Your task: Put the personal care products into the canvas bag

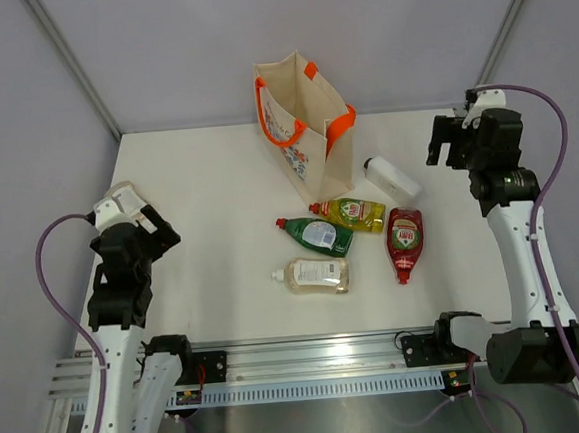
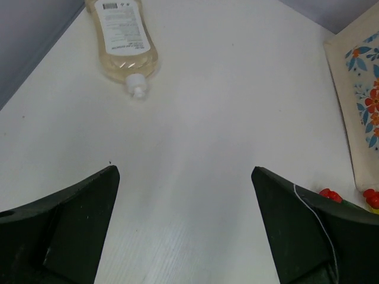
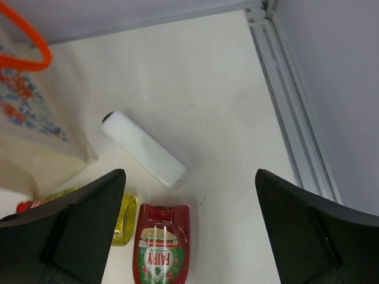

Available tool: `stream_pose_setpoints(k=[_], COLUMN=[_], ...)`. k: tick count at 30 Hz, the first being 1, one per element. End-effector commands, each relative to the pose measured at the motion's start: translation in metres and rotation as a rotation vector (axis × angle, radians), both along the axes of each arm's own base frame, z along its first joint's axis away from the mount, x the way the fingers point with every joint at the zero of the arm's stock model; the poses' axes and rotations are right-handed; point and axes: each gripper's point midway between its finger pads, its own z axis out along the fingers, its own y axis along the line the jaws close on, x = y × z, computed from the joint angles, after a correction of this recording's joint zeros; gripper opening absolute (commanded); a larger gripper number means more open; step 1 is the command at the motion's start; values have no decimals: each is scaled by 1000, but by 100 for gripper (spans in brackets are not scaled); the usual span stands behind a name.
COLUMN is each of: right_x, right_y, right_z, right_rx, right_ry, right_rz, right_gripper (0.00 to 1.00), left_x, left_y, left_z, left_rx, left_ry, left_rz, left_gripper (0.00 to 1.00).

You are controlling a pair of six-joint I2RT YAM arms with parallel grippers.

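**Operator:** What state do we start from?

**Engineer:** We find both tools with fingers spread and nothing between them. The left tool [image 1: 158, 233] hangs over the left side of the white desk [image 1: 216, 172]. The right tool [image 1: 446, 144] hangs over its far right part. All six products lie on the desk and none is in the bag. The cream canvas tote bag with orange handles [image 1: 323, 108] stands upright at the far middle, mouth upward.

**Operator:** What do we expect to go wrong?

**Engineer:** We see three risks.
1. The tote is soft and stands unsupported. A bottle dragged over its rim, or a finger catching a handle, would likely fold or topple it.
2. The yellow squeeze bottle [image 1: 351, 213] and the green squeeze bottle [image 1: 317, 235] lie just beside each other, with the red squeeze bottle [image 1: 405, 239] near. Fingers closing on one may shove its neighbour.
3. The plain white squeeze bottle [image 1: 392, 177] lies just beside the tote's base, so a grasp there may pinch canvas.

We also judge that the smooth, rounded plastic may slip from a shallow grip.

**Operator:** What does each view add?

**Engineer:** Only the top view shows the tote's mouth and all six bottles together. The left wrist view shows one clear-beige squeeze bottle [image 2: 124, 41], cap toward the tool, and the floral wall at its right edge. The right wrist view shows a narrow strip of desk between the white bottle and the tote, which the top view leaves in doubt. Both clear-beige bottles are absent there.
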Motion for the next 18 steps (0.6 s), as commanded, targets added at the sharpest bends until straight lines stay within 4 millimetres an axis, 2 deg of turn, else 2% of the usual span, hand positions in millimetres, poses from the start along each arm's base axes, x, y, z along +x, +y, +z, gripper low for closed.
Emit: stream_pose_setpoints(k=[1,2,3,4,6,7,8,9,10,11,12,13,14,15,16,17,18], right_x=[-22,-44,-53,-61,-64,-64,-67,-69,-70,-70,-69,-68,-66,-64,-64,-64,-64], right_y=[60,95,103,114,122,125,133,137,141,146,147,148,148,147,147,147,147], right_z=[13,1,-2,-5,-16,-21,-29,-33,-36,-42,-44,-46,-50,-51,-52,-55,-57], right_rx=[-175,-140,-239,-231,-172,-146,-91,-60,-32,14,28,34,33,29,24,21,22], right_ry=[-50,-28,-42,-40,1,21,52,72,86,105,110,109,108,103,101,101,104], right_rz=[514,755,892,960,993,1009,1062,1087,1108,1134,1137,1141,1141,1140,1140,1147,1147], right_gripper=[99,100,99,100,100,100,99,100,100,100,99,100,100,100,99,99,99], left_x=[6,8,14,24,42,53,60,71,78,89,95,106,114,120,131,138,146], left_y=[13,15,15,14,17,18,25,29,35,41,46,58,64,69,78,85,89], left_z=[-6,-12,-10,-24,-24,-38,-40,-33,-35,-49,-52,-44,-61,-64,-56,-69,-70], left_rx=[-47,-47,-55,-59,-97,-113,-126,-137,-133,-129,-112,-90,-80,-74,-64,-64,-60], left_ry=[67,101,115,185,206,265,279,271,286,335,351,338,392,406,386,418,413], left_rz=[126,143,150,146,144,147,172,191,213,234,250,287,302,318,351,367,368], left_gripper=[99,99,99,99,99,99,99,99,99,99,99,99,99,99,99,99,99])
